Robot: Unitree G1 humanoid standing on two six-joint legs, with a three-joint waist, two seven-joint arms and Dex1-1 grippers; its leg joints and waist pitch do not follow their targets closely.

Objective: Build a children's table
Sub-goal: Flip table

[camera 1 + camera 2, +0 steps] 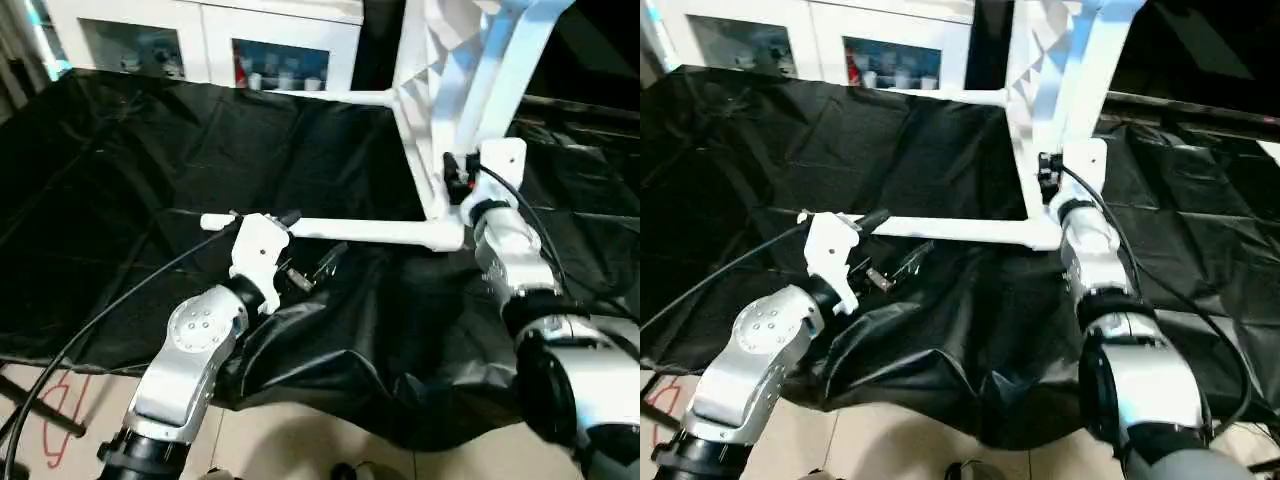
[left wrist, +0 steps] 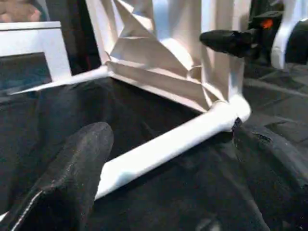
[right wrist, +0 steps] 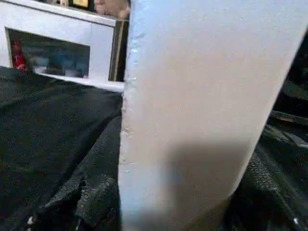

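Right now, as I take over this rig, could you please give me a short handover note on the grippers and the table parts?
Left gripper: open, fingers either side of the long white tubular leg lying on the black cloth, not closed on it.
Right gripper: closed on the edge of the white ribbed plastic tabletop, which stands tilted on its side.
Done: at least three legs look fitted.
Left: cannot tell whether a fourth leg is in; the table must then be set upright.
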